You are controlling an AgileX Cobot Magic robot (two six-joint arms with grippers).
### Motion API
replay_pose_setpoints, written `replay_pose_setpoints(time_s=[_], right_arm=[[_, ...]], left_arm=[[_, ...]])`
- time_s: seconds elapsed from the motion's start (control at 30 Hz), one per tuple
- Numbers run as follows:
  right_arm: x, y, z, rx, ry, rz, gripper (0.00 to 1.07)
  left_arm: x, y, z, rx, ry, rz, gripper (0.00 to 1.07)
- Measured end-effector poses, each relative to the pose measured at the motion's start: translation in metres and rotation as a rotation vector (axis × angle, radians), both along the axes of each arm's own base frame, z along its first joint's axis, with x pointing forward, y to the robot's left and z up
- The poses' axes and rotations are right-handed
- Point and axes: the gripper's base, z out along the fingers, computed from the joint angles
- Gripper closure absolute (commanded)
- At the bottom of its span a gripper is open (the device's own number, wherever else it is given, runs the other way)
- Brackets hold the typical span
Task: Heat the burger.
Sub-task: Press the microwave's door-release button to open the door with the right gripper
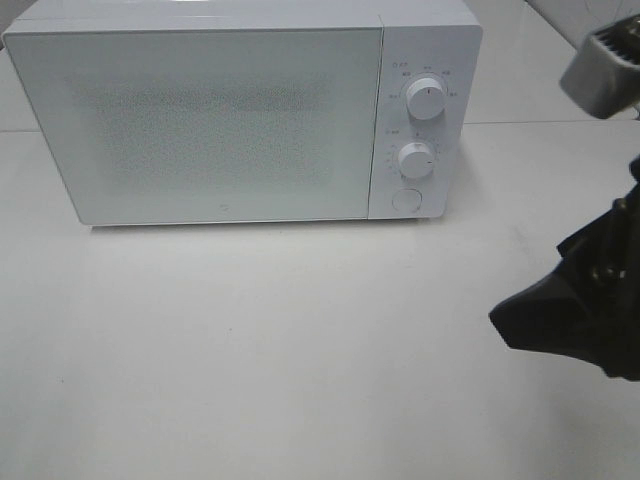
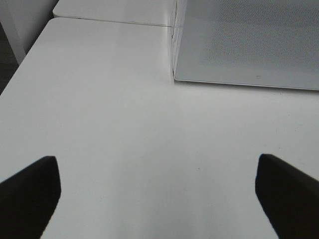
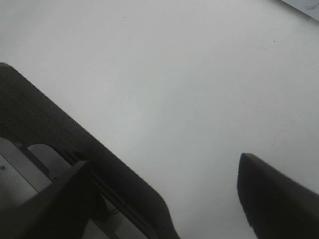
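Left end effector [image 2: 159, 204]: jaws wide apart, empty, low over the surface [image 2: 124, 99]. Right end effector [image 3: 204, 199]: jaws apart, nothing between. Microwave [image 1: 240, 120]: door shut, dials [image 1: 426, 100] well apart from both arms. Burger: nowhere in sight; possibly inside, cannot tell, so progress stays unclear. Surface white, glossy, seamed behind the microwave; the room hardly shows.

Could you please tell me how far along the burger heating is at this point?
Done: unclear. The microwave has its door shut, and no burger shows in any view; the frosted door hides whether it sits inside. In hand: nothing; the left tool and the right tool are both open and empty over the table. Left: probably turning the knobs to start heating, if the burger is inside.
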Motion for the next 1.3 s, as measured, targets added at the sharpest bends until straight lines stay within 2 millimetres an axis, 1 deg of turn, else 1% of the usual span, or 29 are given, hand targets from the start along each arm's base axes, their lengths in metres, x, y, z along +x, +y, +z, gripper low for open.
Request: replay_pose_setpoints(time_s=[0.03, 0.13, 0.17, 0.2, 0.23, 0.27, 0.3, 0.33, 0.37, 0.4, 0.47, 0.5, 0.6, 0.67, 0.7, 0.77, 0.8, 0.87, 0.9, 0.97, 1.0, 1.07, 1.1, 1.23, 1.3], right_arm=[[-0.006, -0.006, 0.005, 0.012, -0.015, -0.007, 0.31], [-0.01, -0.009, 0.007, 0.024, -0.032, -0.013, 0.31], [-0.019, -0.018, 0.012, 0.048, -0.071, -0.038, 0.31], [-0.022, -0.022, 0.013, 0.049, -0.091, -0.048, 0.31], [-0.022, -0.022, 0.013, 0.049, -0.091, -0.048, 0.31], [-0.031, -0.033, 0.012, 0.056, -0.132, -0.079, 0.31], [-0.038, -0.043, 0.007, 0.042, -0.151, -0.102, 0.31], [-0.038, -0.043, 0.007, 0.042, -0.151, -0.102, 0.31], [-0.042, -0.047, 0.005, 0.043, -0.158, -0.116, 0.31], [-0.048, -0.056, 0.0, 0.036, -0.16, -0.154, 0.31], [-0.05, -0.06, -0.002, 0.039, -0.161, -0.178, 0.31], [-0.055, -0.068, -0.005, 0.047, -0.172, -0.225, 0.31], [-0.058, -0.073, -0.005, 0.05, -0.182, -0.252, 0.31], [-0.071, -0.089, -0.003, 0.086, -0.25, -0.363, 0.31], [-0.071, -0.089, -0.003, 0.086, -0.25, -0.363, 0.31], [-0.081, -0.098, -0.005, 0.108, -0.302, -0.436, 0.31], [-0.081, -0.098, -0.005, 0.108, -0.302, -0.436, 0.31], [-0.091, -0.105, -0.004, 0.132, -0.357, -0.499, 0.31], [-0.091, -0.105, -0.004, 0.132, -0.357, -0.499, 0.31], [-0.102, -0.11, -0.003, 0.156, -0.418, -0.555, 0.31], [-0.102, -0.11, -0.003, 0.156, -0.418, -0.555, 0.31], [-0.112, -0.113, -0.004, 0.165, -0.45, -0.601, 0.31], [-0.112, -0.113, -0.004, 0.165, -0.45, -0.601, 0.31], [-0.125, -0.116, -0.012, 0.172, -0.471, -0.652, 0.31], [-0.127, -0.116, -0.013, 0.175, -0.475, -0.659, 0.31]], left_arm=[[0.0, 0.0, 0.0, 0.0, 0.0, 0.0, 0.08], [0.0, 0.0, 0.0, 0.0, 0.0, 0.0, 0.08], [0.0, 0.0, 0.0, 0.0, 0.0, 0.0, 0.08], [0.0, 0.0, 0.0, 0.0, 0.0, 0.0, 0.08], [0.0, 0.0, 0.0, 0.0, 0.0, 0.0, 0.08], [0.0, 0.0, 0.0, 0.0, 0.0, 0.0, 0.08], [0.0, 0.0, 0.0, 0.0, 0.0, 0.0, 0.08], [0.0, 0.0, 0.0, 0.0, 0.0, 0.0, 0.08], [0.0, 0.0, 0.0, 0.0, 0.0, 0.0, 0.08], [0.0, 0.0, 0.0, 0.0, 0.0, 0.0, 0.08], [0.0, 0.0, 0.0, 0.0, 0.0, 0.0, 0.08], [0.0, 0.0, 0.0, 0.0, 0.0, 0.0, 0.08], [0.0, 0.0, 0.0, 0.0, 0.0, 0.0, 0.08], [0.0, 0.0, 0.0, 0.0, 0.0, 0.0, 0.08], [0.0, 0.0, 0.0, 0.0, 0.0, 0.0, 0.08], [0.0, 0.0, 0.0, 0.0, 0.0, 0.0, 0.08], [0.0, 0.0, 0.0, 0.0, 0.0, 0.0, 0.08], [0.0, 0.0, 0.0, 0.0, 0.0, 0.0, 0.08], [0.0, 0.0, 0.0, 0.0, 0.0, 0.0, 0.08], [0.0, 0.0, 0.0, 0.0, 0.0, 0.0, 0.08], [0.0, 0.0, 0.0, 0.0, 0.0, 0.0, 0.08], [0.0, 0.0, 0.0, 0.0, 0.0, 0.0, 0.08], [0.0, 0.0, 0.0, 0.0, 0.0, 0.0, 0.08], [0.0, 0.0, 0.0, 0.0, 0.0, 0.0, 0.08], [0.0, 0.0, 0.0, 0.0, 0.0, 0.0, 0.08]])
